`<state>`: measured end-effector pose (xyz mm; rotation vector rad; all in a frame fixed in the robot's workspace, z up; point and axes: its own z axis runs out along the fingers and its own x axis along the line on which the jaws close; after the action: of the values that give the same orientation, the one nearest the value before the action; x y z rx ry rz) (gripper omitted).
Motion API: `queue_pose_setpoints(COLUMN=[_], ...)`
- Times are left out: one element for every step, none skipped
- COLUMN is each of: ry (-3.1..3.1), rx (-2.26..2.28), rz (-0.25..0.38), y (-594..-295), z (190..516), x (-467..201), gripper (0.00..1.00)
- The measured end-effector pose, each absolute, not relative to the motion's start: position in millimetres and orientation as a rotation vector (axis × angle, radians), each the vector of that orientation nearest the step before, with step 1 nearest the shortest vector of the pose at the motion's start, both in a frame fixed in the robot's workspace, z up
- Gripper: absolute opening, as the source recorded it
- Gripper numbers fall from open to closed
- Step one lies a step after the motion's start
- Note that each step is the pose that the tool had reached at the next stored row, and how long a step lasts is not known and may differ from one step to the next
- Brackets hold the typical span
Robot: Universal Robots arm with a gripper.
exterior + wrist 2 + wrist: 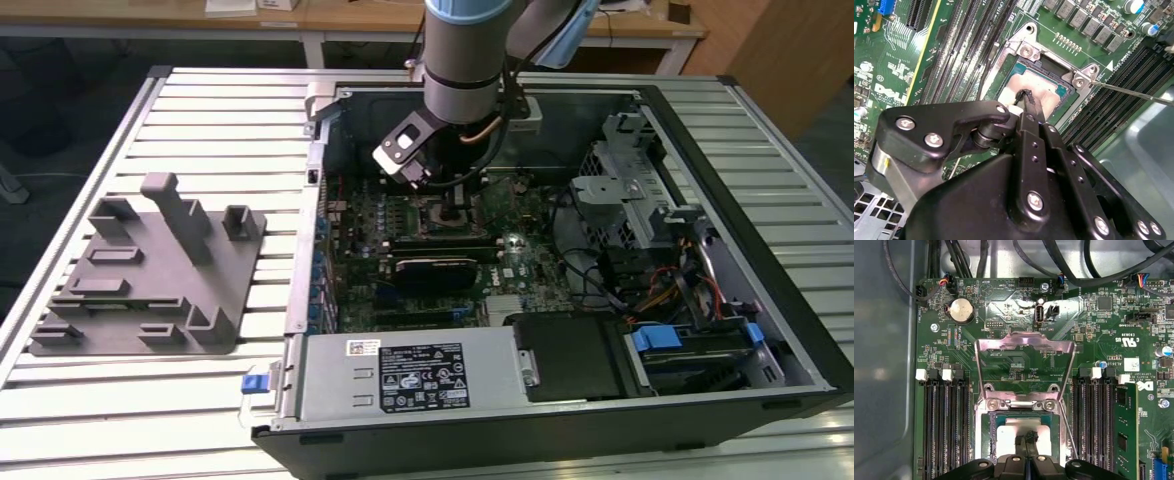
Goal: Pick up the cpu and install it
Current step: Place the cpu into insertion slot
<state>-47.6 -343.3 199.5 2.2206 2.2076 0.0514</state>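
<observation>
The cpu lies flat in the motherboard socket, its pale metal top facing up. It shows as well in the second wrist view, cpu. My gripper hangs straight over it inside the open computer case, gripper with its two thin black fingers pressed together and the tips at the chip's top face. I cannot tell whether the tips touch it. In the exterior view the gripper is low over the socket. The socket's metal load plate stands swung open.
The thin socket lever sticks out beside the socket. Memory slots flank it, with one stick seated. A black block lies on the near side of the socket, past the memory slots, the power supply at the case front. A grey fixture tray sits on the table at the exterior view's left.
</observation>
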Motion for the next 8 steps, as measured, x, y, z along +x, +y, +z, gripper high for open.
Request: queue_pose_setpoints(ry=[2.208,2.208,2.208,2.208,2.208,2.208,2.208,2.208], rx=[2.221,2.221,2.221,2.221,2.221,2.221,2.221,2.221], rz=[0.052,0.051,0.051,0.051,0.051,0.051,0.051,0.052], y=[-343.3,-343.3,-343.3,-343.4,-343.4,-343.4,-343.3,-343.2], z=[199.2,198.9,198.5,198.2,198.0,197.9,197.8,197.7], x=[-47.6,-47.6,-47.6,-47.7,-47.7,-47.6,-47.6,-47.6], gripper=[0.11,0.11,0.11,0.11,0.11,0.11,0.11,0.11])
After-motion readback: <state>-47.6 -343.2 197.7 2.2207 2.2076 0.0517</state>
